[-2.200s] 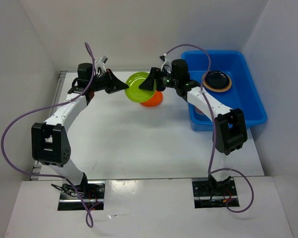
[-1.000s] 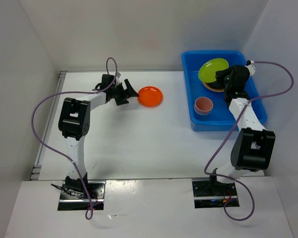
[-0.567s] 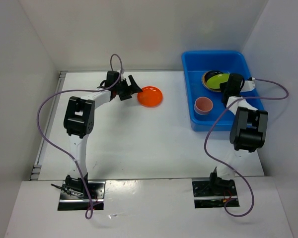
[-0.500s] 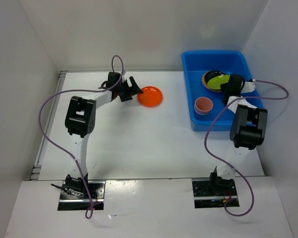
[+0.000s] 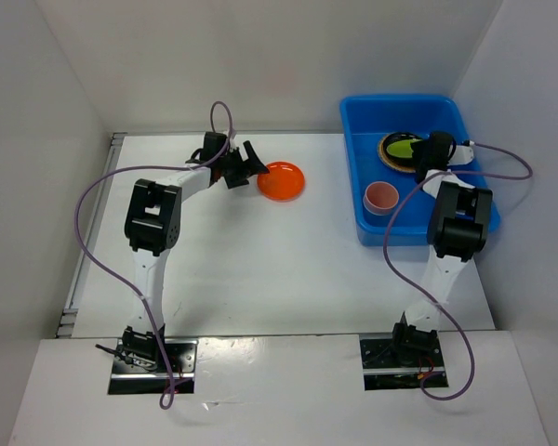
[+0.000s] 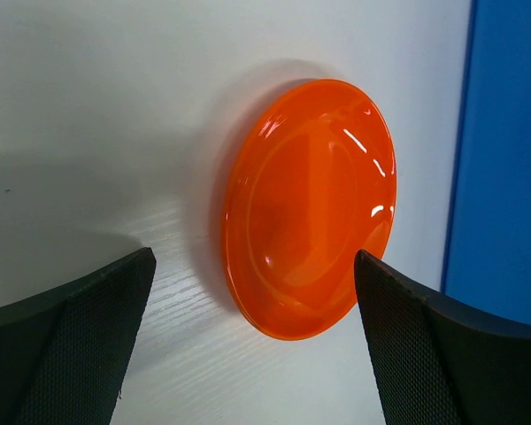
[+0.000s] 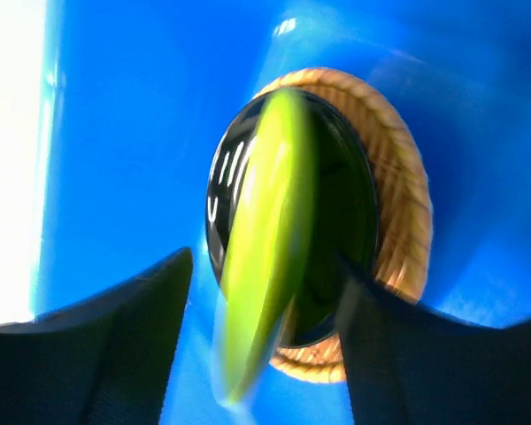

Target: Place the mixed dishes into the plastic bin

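An orange plate (image 5: 281, 180) (image 6: 310, 208) lies on the white table. My left gripper (image 5: 250, 165) (image 6: 252, 257) is open just left of it, its fingers spread wide. Inside the blue plastic bin (image 5: 353, 177) (image 7: 115, 133), a black plate (image 7: 341, 221) rests on a tan woven tray (image 5: 394, 165) (image 7: 409, 212). A lime green plate (image 5: 405, 149) (image 7: 265, 239) is tilted on edge and blurred over the black plate. It sits between the spread fingers of my right gripper (image 5: 426, 158) (image 7: 265, 261), with a gap to the left finger. A pink cup (image 5: 381, 197) stands in the bin.
The bin fills the table's far right corner, and its blue wall (image 6: 504, 159) rises just beyond the orange plate. White walls close in the table on the left, back and right. Purple cables loop off both arms.
My right gripper has opened and the lime green plate is dropping onto the black plate. The left gripper has come down beside the orange plate and opened wide.
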Tool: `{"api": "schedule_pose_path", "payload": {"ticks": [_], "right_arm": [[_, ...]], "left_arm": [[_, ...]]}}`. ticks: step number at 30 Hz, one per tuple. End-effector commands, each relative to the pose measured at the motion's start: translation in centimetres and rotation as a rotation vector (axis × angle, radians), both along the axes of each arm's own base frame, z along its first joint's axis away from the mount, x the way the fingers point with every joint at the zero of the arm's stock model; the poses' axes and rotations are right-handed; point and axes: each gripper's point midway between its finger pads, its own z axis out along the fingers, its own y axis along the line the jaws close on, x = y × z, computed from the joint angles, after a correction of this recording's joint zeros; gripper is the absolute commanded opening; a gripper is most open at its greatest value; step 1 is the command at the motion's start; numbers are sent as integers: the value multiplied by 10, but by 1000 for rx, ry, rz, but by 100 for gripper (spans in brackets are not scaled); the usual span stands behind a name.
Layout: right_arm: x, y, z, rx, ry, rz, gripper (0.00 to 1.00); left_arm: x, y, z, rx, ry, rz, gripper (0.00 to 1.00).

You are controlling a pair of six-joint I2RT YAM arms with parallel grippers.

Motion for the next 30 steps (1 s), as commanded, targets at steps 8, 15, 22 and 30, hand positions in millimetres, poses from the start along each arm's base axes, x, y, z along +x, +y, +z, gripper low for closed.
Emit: {"api": "schedule_pose_path", "payload": {"ticks": [8, 15, 22, 30], "right_arm": [[8, -6, 20, -64, 144, 62, 87], [-44, 1, 49, -157, 212, 96, 88], [-111, 18, 120, -253, 113, 117, 93], [-147, 77, 207, -354, -127, 307, 94]], "left_arm": [[0, -3, -2, 65, 4, -34, 100], [-5, -5, -5, 81, 5, -42, 98], [-10, -14, -9, 2, 6, -45, 96], [-15, -17, -19, -44, 34, -21, 89]]}}
